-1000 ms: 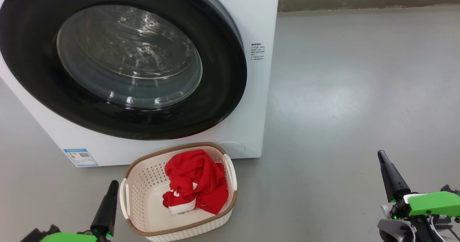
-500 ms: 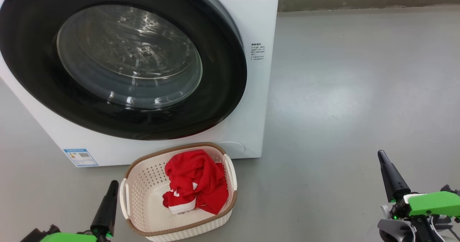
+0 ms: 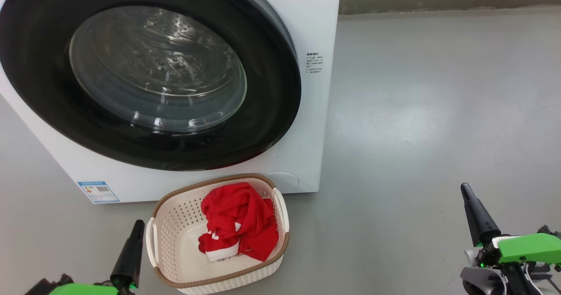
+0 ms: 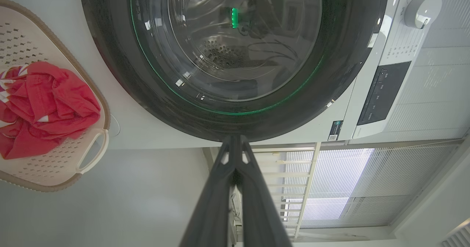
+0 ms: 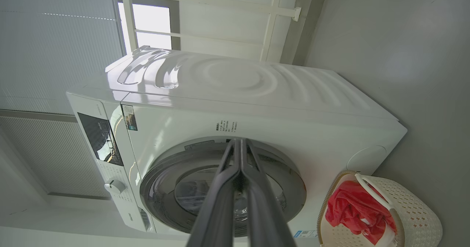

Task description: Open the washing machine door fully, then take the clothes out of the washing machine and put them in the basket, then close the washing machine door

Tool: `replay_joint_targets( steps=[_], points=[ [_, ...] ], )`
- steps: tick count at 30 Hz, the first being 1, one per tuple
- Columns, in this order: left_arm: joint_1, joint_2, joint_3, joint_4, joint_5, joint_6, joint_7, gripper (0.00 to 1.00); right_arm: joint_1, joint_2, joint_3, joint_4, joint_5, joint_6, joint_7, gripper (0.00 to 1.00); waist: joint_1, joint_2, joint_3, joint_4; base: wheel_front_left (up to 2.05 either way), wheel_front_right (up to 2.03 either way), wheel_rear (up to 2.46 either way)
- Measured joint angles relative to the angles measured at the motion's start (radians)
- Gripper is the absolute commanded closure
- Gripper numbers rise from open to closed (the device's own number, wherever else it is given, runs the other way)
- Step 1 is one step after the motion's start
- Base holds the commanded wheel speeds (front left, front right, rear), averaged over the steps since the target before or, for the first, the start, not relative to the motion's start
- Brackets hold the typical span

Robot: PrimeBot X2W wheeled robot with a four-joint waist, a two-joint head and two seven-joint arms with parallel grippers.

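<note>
Wrist views reveal dial [image 4: 418, 4] and control panel [image 4: 383, 93] on washing machine [image 5: 257, 93].

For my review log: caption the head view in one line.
Washing machine door shut, red clothes in the basket before it; left gripper and right gripper low, fingers closed, empty.

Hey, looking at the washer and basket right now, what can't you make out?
Glare on the washing machine door glass, head view, hides whether anything is inside.
Printed label on the washing machine: too small to read, head view.
Basket floor: partly covered by the clothes, head view.
Left pincer: base cut off by head view's bottom edge.
</note>
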Motion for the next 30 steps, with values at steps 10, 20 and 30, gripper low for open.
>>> replay_joint_targets(
  steps=[10, 20, 30],
  points=[
    [0.000, 0.000, 0.000, 0.000, 0.000, 0.000, 0.000, 1.00, 0.000, 0.000, 0.000, 0.000, 0.000, 0.000, 0.000, 1.00, 0.0000, 0.0000, 0.000, 0.000, 0.00, 0.00, 0.00],
    [0.000, 0.000, 0.001, 0.000, 0.000, 0.000, 0.000, 1.00, 0.000, 0.000, 0.000, 0.000, 0.000, 0.000, 0.000, 1.00, 0.0000, -0.0001, 0.000, 0.000, 0.00, 0.00, 0.00],
    [0.000, 0.000, 0.001, 0.000, 0.000, 0.000, 0.000, 1.00, 0.000, 0.000, 0.000, 0.000, 0.000, 0.000, 0.000, 1.00, -0.0001, 0.0000, 0.000, 0.000, 0.00, 0.00, 0.00]
  ],
)
